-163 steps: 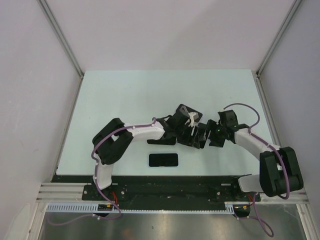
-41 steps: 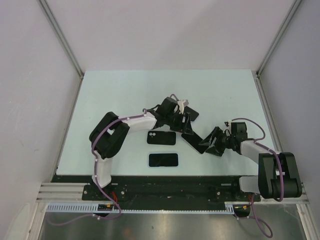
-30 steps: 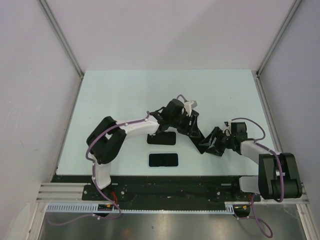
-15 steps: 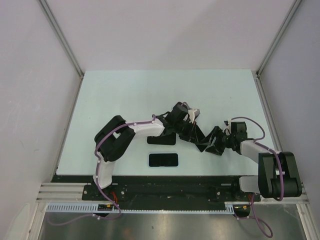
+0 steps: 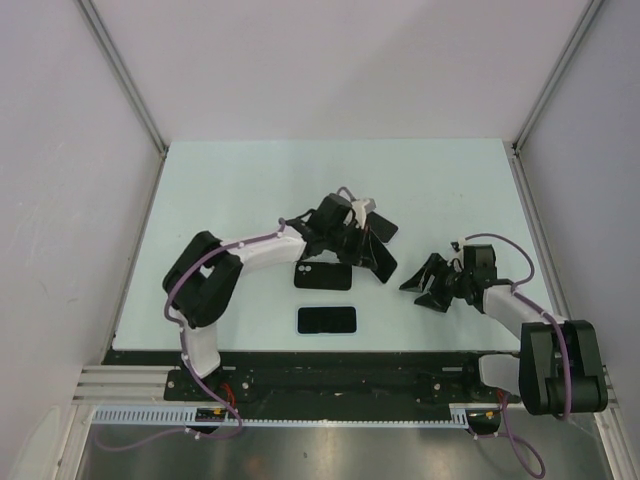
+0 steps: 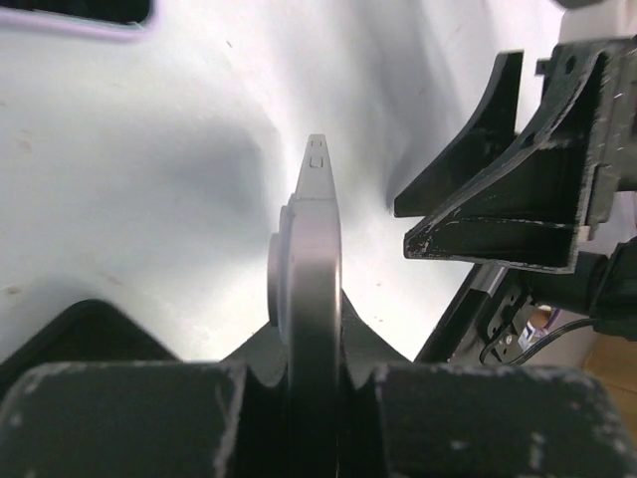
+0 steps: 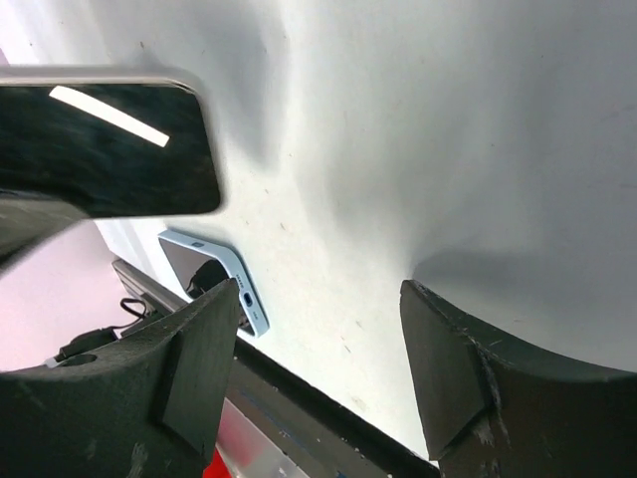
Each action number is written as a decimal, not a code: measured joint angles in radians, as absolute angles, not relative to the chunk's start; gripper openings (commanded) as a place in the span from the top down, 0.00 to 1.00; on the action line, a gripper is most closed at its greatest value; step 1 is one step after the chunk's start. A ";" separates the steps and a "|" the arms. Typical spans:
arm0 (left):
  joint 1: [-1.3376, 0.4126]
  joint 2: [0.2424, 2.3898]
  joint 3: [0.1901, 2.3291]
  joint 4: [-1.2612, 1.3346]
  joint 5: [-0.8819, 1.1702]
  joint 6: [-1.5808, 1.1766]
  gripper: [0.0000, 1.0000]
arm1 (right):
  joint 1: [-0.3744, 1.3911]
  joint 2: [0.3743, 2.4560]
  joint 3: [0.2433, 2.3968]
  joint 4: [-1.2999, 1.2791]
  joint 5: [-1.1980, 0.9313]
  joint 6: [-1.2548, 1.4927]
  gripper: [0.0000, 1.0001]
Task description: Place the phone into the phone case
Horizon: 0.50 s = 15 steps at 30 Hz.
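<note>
My left gripper (image 5: pixel 366 243) is shut on the phone (image 5: pixel 383 262), a thin slab with a black screen. It holds the phone tilted above the table's middle. The left wrist view shows the phone (image 6: pixel 317 239) edge-on, with a grey rim and a round camera bump, pinched in that gripper (image 6: pixel 317 344). The black phone case (image 5: pixel 323 275) lies flat just left of the held phone, with camera holes at its left end. My right gripper (image 5: pixel 418 285) stands open and empty to the right, low over the table. The right wrist view shows it (image 7: pixel 320 299) facing the phone's screen (image 7: pixel 109 149).
A second dark slab (image 5: pixel 327 320) lies near the table's front edge. In the right wrist view it is a pale-blue-rimmed phone (image 7: pixel 224 279) with a port in its end. The black base rail (image 5: pixel 330 365) runs along the front. The right gripper's fingers (image 6: pixel 498 179) show in the left wrist view.
My left gripper shut on the phone beside the right gripper and carried it back and left, away from the right fingers. The right gripper stayed open, about where it was.
</note>
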<state>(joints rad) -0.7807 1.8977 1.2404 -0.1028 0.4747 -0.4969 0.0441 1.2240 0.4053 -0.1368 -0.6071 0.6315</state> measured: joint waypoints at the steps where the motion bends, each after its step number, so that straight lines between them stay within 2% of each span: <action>1: -0.766 1.879 1.240 -0.110 0.473 -0.492 1.00 | 0.044 1.215 0.405 -0.143 -0.606 0.632 0.29; 9: -0.603 1.678 1.237 -0.149 0.508 -0.473 0.99 | 0.067 1.169 0.420 -0.165 -0.611 0.641 0.29; 15: -0.447 1.462 1.169 -0.153 0.596 -0.511 1.00 | 0.166 1.169 0.578 -0.141 -0.621 0.682 0.27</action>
<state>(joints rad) -0.4473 1.4624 1.1690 -0.1528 0.5957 -0.5110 0.1658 1.1687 0.5781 -0.1413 -0.6212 0.6823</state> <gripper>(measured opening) 0.114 0.720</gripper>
